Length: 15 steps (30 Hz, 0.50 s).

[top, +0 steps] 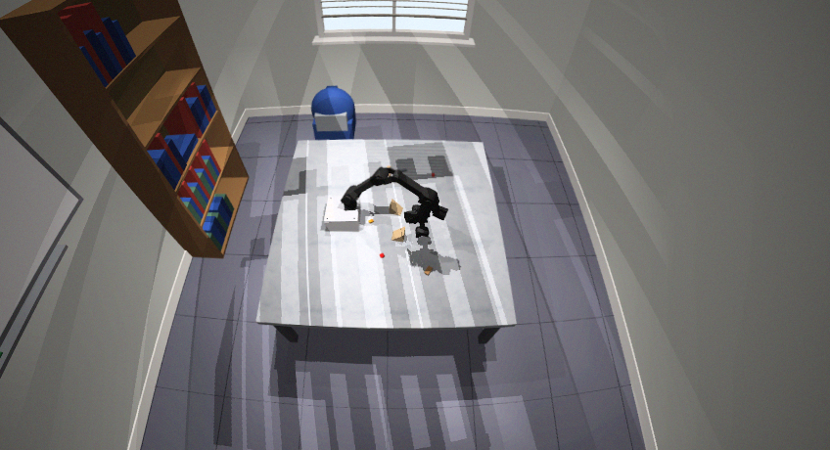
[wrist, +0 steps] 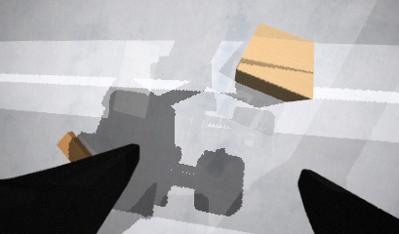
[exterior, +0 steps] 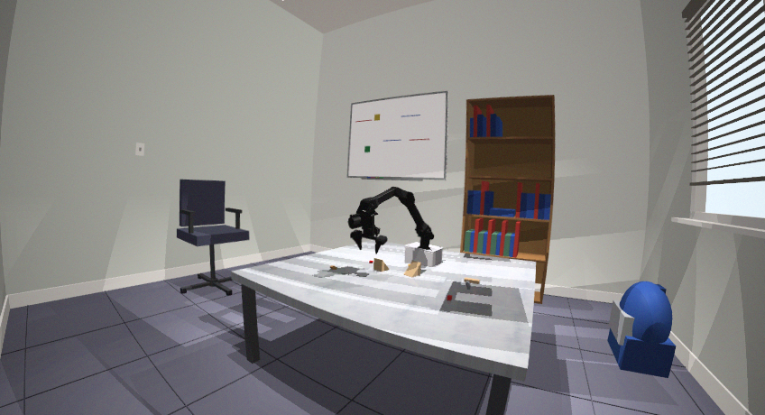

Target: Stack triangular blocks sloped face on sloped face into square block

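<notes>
Two tan triangular blocks lie apart on the white table [top: 349, 294] [exterior: 375, 303]. One block [top: 398, 233] [exterior: 380, 264] [wrist: 279, 63] lies just beside and below my gripper; in the wrist view it sits at the upper right, outside the fingers. The other block [top: 395, 206] [exterior: 412, 269] lies a short way off, nearer the arm's white base [top: 341, 214] [exterior: 427, 255]. My gripper [top: 421, 231] [exterior: 367, 244] [wrist: 218, 164] hangs above the table, pointing down, open and empty.
A small tan piece [top: 428, 269] [exterior: 332, 267] [wrist: 71, 146] lies near the gripper's shadow. Another small piece [top: 370, 219] [exterior: 472, 280] and two red bits [top: 382, 254] [top: 433, 174] lie on the table. A chair [exterior: 209, 223], a bookshelf [exterior: 510, 180] and a blue object [top: 333, 112] stand around it.
</notes>
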Motion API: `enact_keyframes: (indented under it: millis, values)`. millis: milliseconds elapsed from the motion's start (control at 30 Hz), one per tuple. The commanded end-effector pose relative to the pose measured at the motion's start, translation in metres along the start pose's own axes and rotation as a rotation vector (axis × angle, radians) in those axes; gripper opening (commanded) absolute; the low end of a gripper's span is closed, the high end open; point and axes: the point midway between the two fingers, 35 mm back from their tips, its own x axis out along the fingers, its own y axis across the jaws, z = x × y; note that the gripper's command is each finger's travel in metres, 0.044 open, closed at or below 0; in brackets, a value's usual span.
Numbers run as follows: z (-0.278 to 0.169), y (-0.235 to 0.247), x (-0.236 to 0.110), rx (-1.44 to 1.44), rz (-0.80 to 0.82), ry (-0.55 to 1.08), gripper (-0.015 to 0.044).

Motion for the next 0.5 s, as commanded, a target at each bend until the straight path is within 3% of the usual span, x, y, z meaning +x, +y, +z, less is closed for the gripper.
enact_keyframes:
  millis: [0, 467]
  values:
    - [0.0376, -0.0195, 0.0195, 0.213, -0.171, -0.186, 0.044]
    - [0.0392, -0.0216, 0.0275, 0.225, -0.179, -0.197, 0.044]
